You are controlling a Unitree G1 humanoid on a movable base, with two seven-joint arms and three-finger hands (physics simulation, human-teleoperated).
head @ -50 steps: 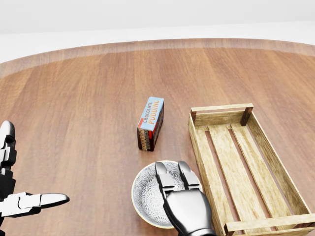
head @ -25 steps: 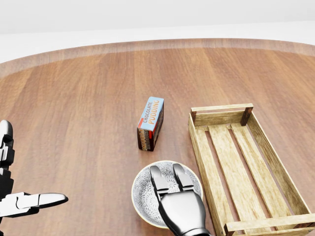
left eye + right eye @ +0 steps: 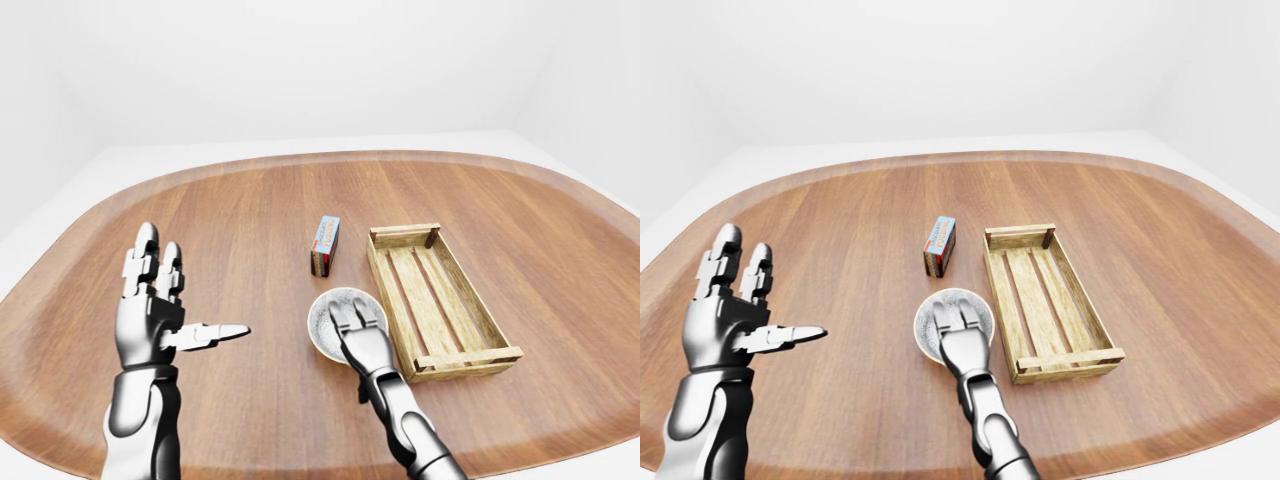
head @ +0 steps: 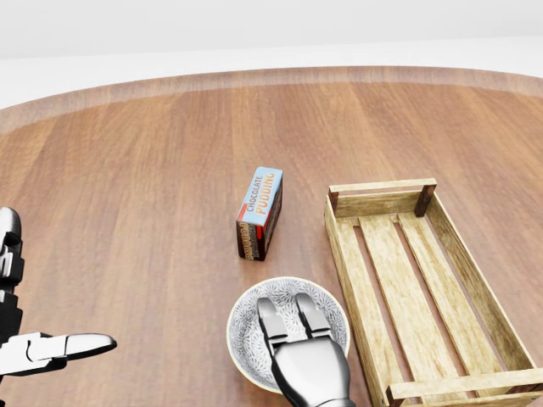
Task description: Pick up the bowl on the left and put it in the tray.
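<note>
The grey patterned bowl (image 4: 247, 332) sits on the wooden table at the bottom middle of the head view, just left of the slatted wooden tray (image 4: 382, 186). My right hand (image 4: 286, 307) lies over the bowl with two fingers stretched flat into it. They are open and not closed round the rim, and the thumb is hidden. My left hand (image 3: 185, 300) is held up at the left, open and empty, its thumb pointing right. Nothing lies in the tray.
A chocolate pudding box (image 4: 260, 212) stands on its long edge just above the bowl, near the tray's upper left corner. The rounded wooden table (image 3: 250, 210) runs wide on all sides, with white floor past its rim.
My right hand has slid back toward the bottom of the head view, uncovering more of the bowl's inside. The bowl, box and tray have stayed put. The left hand barely moved.
</note>
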